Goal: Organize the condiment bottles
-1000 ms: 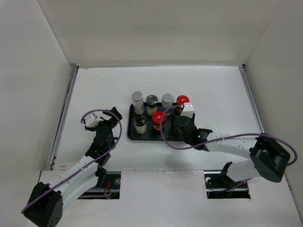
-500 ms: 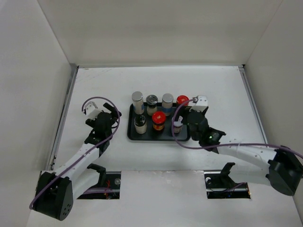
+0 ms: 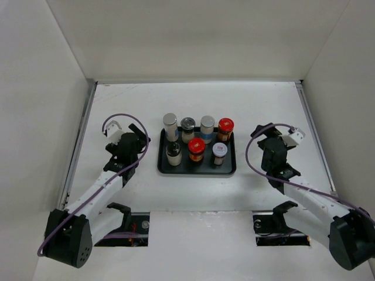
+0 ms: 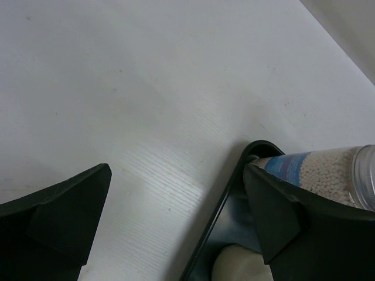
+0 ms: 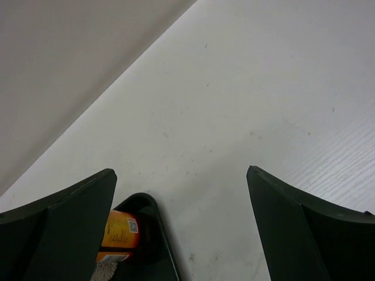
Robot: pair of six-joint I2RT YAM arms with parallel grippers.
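The seven condiment bottles (image 3: 196, 147) stand upright inside the tray (image 3: 197, 171). The left gripper (image 4: 176, 175), released and empty, has them at three o'clock; the right gripper (image 5: 181, 175), also released and empty, at nine o'clock, similarly near.

Tray (image 3: 196, 171): between my two grippers.
Condiment bottles (image 3: 196, 146): on the tray — four behind, three in front.
Left gripper (image 3: 142, 140): left of the tray.
Right gripper (image 3: 261, 144): right of it.
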